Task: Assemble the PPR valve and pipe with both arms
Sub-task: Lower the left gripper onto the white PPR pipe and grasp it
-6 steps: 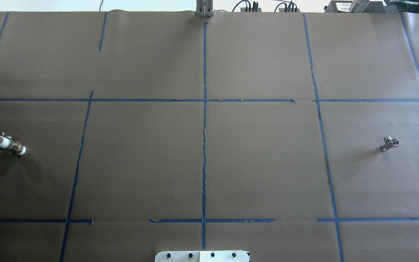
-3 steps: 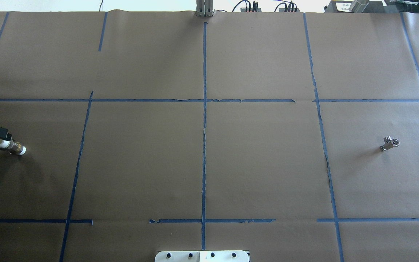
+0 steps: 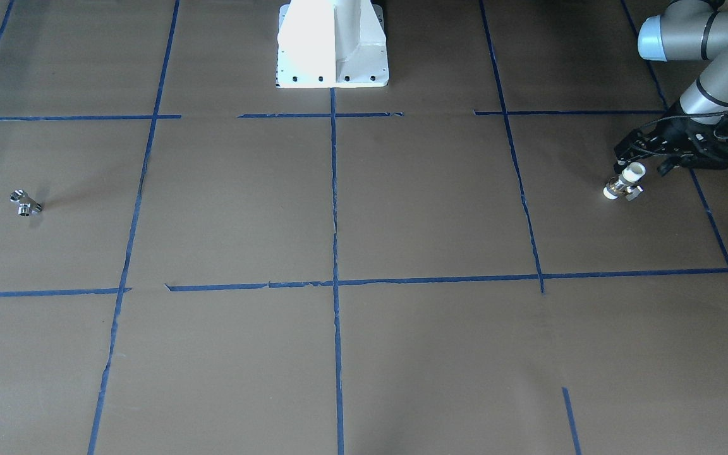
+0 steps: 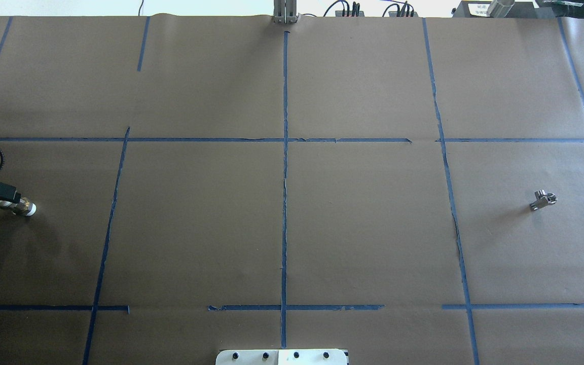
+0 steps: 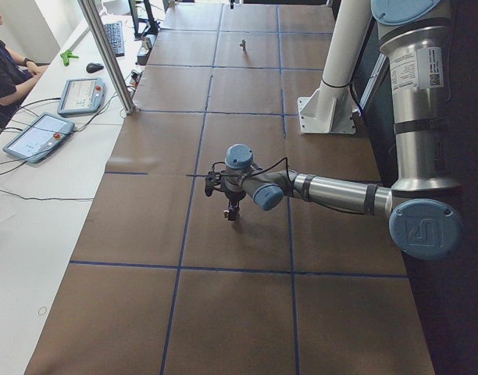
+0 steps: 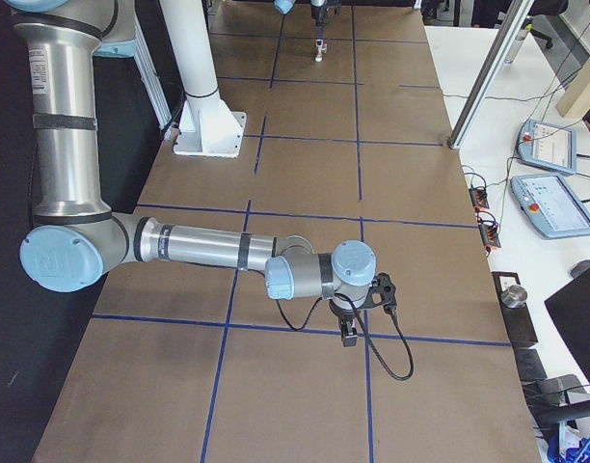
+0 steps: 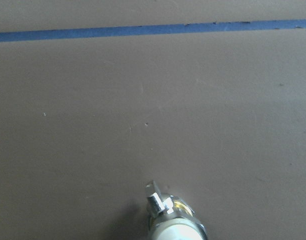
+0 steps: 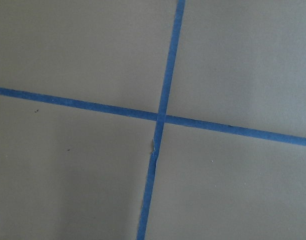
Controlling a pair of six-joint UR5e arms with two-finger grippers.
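Across the paper-covered table [image 4: 195, 228], only one arm has been on the move. The left arm [image 3: 715, 79] has swung in from the edge over the last second. The right arm [image 6: 199, 246] shows only from the table's end.

The left gripper [image 3: 641, 165] has gone from a spot just clear of the valve [image 3: 623, 184] to one directly over its top white end. In the overhead view the gripper's black body left the whole valve exposed a second ago. It now hides most of that end, and only the metal band and lower white end poke out beyond it. From across the table the jaws look spread, one finger on either side of the white end, holding nothing. At this size it is hard to say whether a pad already touches the plastic.

The right gripper [image 6: 348, 333] hangs low over a crossing of blue tape [image 8: 160, 117]. How far its jaws are parted cannot be told.

The valve has not shifted. It stands on end just beneath the left gripper, at the bottom edge of the left wrist view. The approach looks all but finished, so closing on it is likely the step in hand.

The pipe [image 4: 543, 199] lies where it was, well apart from both grippers and outside the right wrist view. Its pickup and the joining are yet to come.
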